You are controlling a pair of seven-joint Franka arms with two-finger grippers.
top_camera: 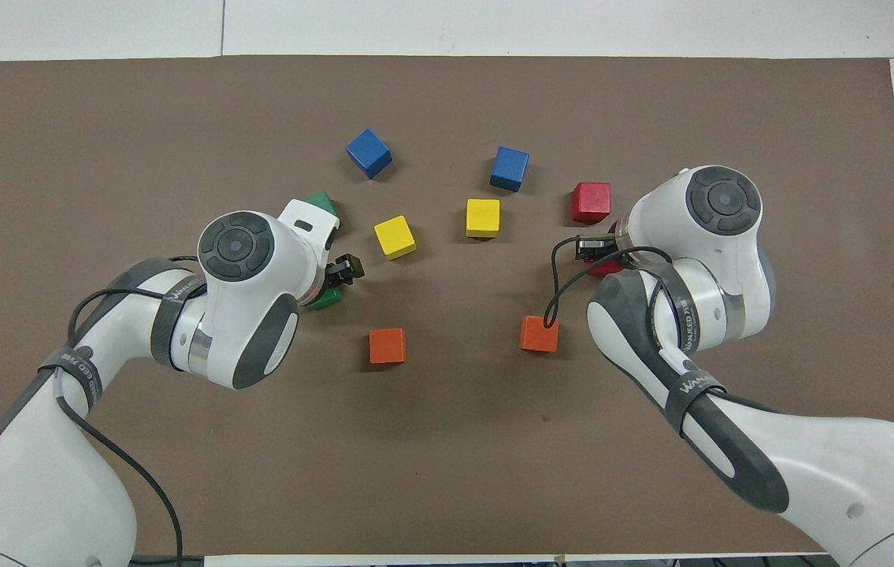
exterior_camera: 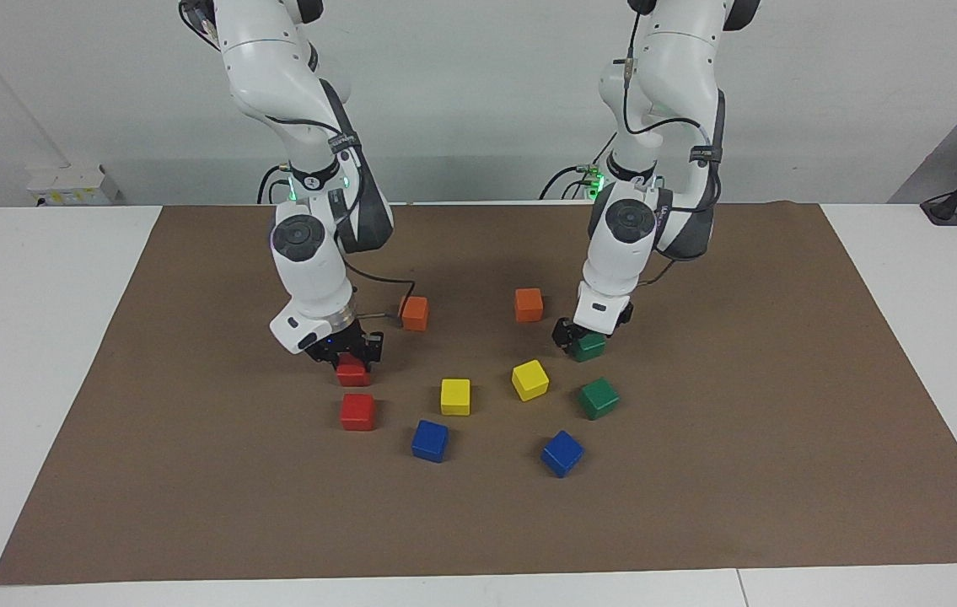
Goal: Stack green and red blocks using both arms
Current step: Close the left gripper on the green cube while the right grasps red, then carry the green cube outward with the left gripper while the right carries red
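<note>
My right gripper [exterior_camera: 353,358] is down at the mat and shut on a red block [exterior_camera: 353,372]. That block shows partly under the wrist in the overhead view [top_camera: 602,268], below the right gripper [top_camera: 602,256]. The second red block [exterior_camera: 357,411] [top_camera: 591,201] lies on the mat just farther from the robots. My left gripper [exterior_camera: 581,340] [top_camera: 334,285] is down at the mat and open over a green block [exterior_camera: 589,346] [top_camera: 327,299]. The second green block [exterior_camera: 598,398] lies a little farther from the robots. In the overhead view it is half hidden by the left wrist [top_camera: 321,202].
Two orange cubes [exterior_camera: 415,313] [exterior_camera: 529,304] lie nearest the robots, between the arms. Two yellow cubes [exterior_camera: 455,396] [exterior_camera: 529,379] lie in the middle, and two blue cubes [exterior_camera: 430,440] [exterior_camera: 562,453] farthest out. All are on a brown mat [exterior_camera: 739,472].
</note>
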